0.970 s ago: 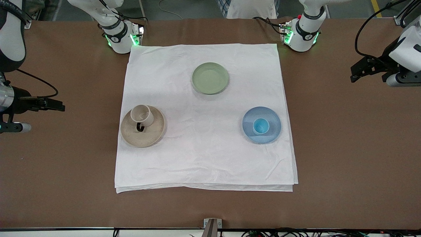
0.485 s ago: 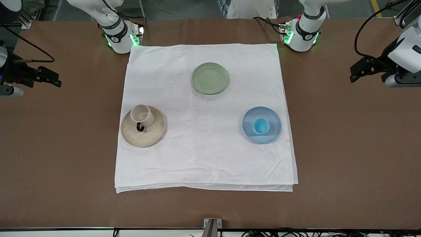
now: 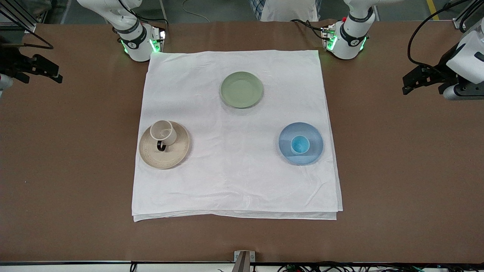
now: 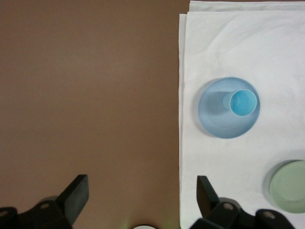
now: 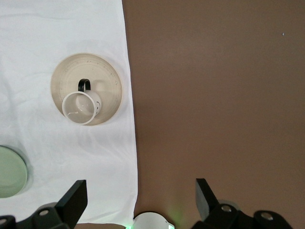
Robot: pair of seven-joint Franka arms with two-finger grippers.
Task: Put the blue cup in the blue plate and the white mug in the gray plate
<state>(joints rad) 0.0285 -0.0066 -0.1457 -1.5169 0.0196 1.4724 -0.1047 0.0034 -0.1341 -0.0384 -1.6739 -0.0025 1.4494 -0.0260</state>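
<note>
Table (image 3: 397, 158): brown, matt, faintly felt-like surface, no shine.

Cloth (image 3: 234, 181): white woven fabric, softly wrinkled, folded in 2 layers at the edge nearest the front camera.

Blue plate (image 3: 312, 151), gray plate (image 3: 172, 156), green plate (image 3: 242, 90): all 3 matt, ceramic-looking; the gray one shows faint concentric ridges.

Blue cup (image 3: 300, 144): smooth, brighter inside.

White mug (image 3: 163, 132): smooth cream body, dark glossy handle.

Gripper fingers (image 4: 76, 193): black matt plastic.

Looked down from high across the table (image 3: 378, 189); wrist views hung high, each sharing the white cloth (image 3: 234, 181) (image 4: 238, 47) (image 5: 62, 28).
</note>
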